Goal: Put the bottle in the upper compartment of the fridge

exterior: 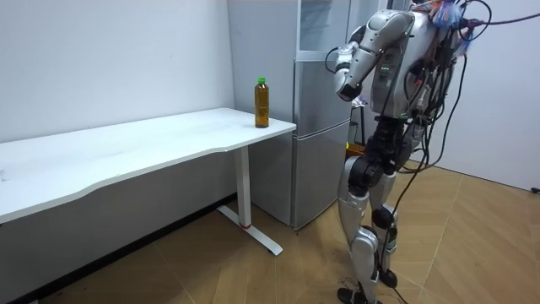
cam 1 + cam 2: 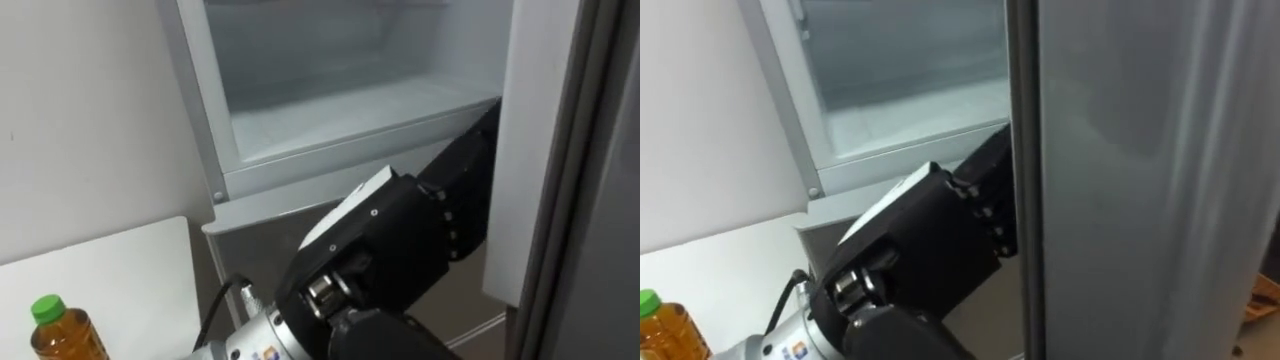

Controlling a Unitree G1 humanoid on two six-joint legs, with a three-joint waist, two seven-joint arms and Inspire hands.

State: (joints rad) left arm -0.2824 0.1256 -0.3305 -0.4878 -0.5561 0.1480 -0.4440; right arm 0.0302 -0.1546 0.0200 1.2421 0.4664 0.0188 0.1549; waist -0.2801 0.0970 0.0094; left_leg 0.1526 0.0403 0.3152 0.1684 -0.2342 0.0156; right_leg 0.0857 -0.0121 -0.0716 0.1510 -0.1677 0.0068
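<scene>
The bottle (image 2: 62, 334) of amber liquid with a green cap stands upright on the white table's (image 2: 120, 272) corner beside the fridge, at my lower left; in the room view the bottle (image 1: 262, 102) stands at the table's end. The upper fridge compartment (image 2: 340, 100) is open, and its shelf is bare. My left hand (image 2: 400, 240) is raised in front of the fridge, far from the bottle. Its straight fingers (image 2: 468, 170) lie against the inner edge of the open upper door (image 2: 540, 150). It holds nothing.
The open door (image 2: 1140, 180) stands close on my right. The grey lower fridge door (image 2: 262, 232) is closed. In the room view I stand upright before the fridge (image 1: 316, 127), the long table (image 1: 169, 135) along the wall at the room view's left.
</scene>
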